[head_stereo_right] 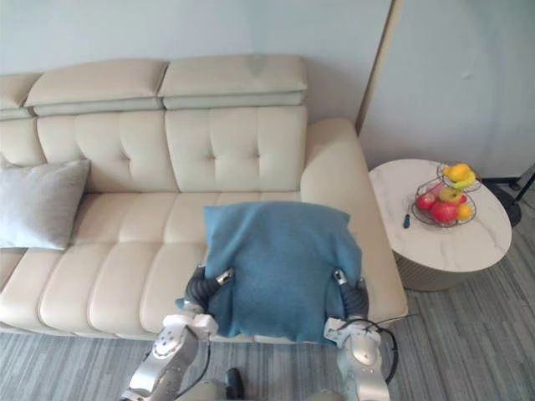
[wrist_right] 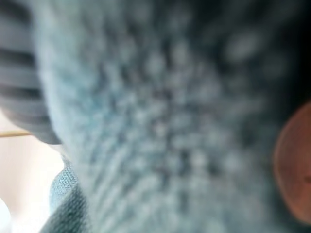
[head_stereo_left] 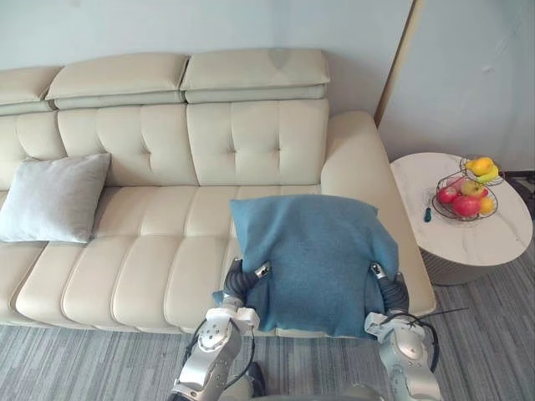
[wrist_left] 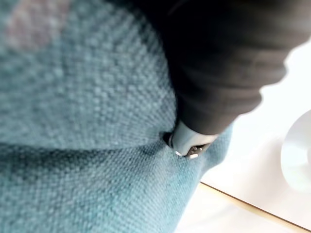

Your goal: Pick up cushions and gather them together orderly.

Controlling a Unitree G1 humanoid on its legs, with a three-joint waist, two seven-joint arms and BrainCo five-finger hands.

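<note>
A cream tufted leather sofa [head_stereo_left: 167, 242] stands beside a round white stone-topped side table [head_stereo_left: 468, 238]. A square teal-blue woven fabric cushion [head_stereo_left: 313, 259] is held upright over the sofa's right seat. It is well apart from a pale grey square fabric cushion [head_stereo_left: 54, 196] leaning against the backrest at the left end. The left hand [head_stereo_left: 242, 280] and right hand [head_stereo_left: 389, 288] press its lower sides, their fingers pinching the fabric firmly. A wire fruit basket [head_stereo_left: 464, 200] sits on the table.

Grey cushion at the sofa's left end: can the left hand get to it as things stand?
Probably not yet. The left hand and right hand both support the blue cushion at the right end of the sofa; the grey cushion leans on the backrest far to the left, bare seats between.
</note>
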